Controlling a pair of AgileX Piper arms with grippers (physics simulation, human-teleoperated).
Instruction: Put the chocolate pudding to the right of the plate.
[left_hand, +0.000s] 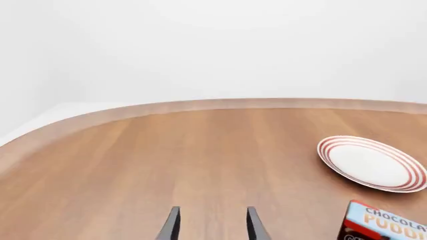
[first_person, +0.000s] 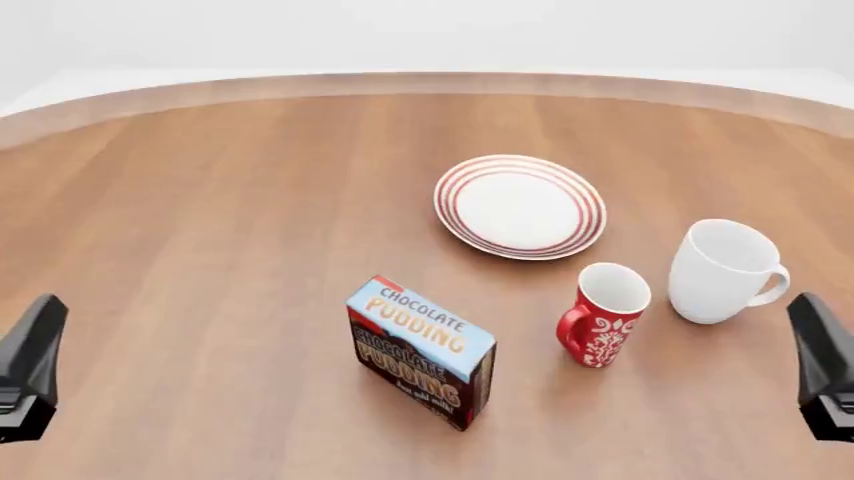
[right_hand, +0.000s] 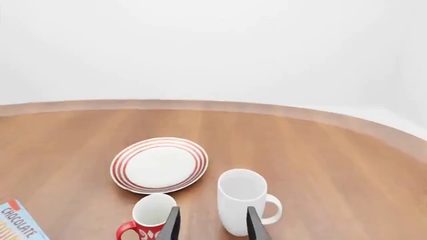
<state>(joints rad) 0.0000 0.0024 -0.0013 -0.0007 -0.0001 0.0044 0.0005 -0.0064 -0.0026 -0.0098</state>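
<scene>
Fingers (left_hand: 172, 225) of the left gripper (left_hand: 212, 226) stand apart, holding nothing. The chocolate pudding (left_hand: 383, 225) sits near the plate (left_hand: 372, 162).

From the front, the pudding stands upright, nearer the arms than the plate. A red mug (first_person: 603, 315) and white mug (first_person: 722, 270) fill the plate's right side, so I would set it down carefully. Both mugs look empty.

The right gripper (right_hand: 212, 226) is spread wide, empty too.

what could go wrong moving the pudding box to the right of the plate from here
1. The white mug and red mug already stand near the spot right of the plate; the carried chocolate pudding may knock them.
2. The carton stands upright on a narrow face, so an off-centre grasp could tip it.
</scene>
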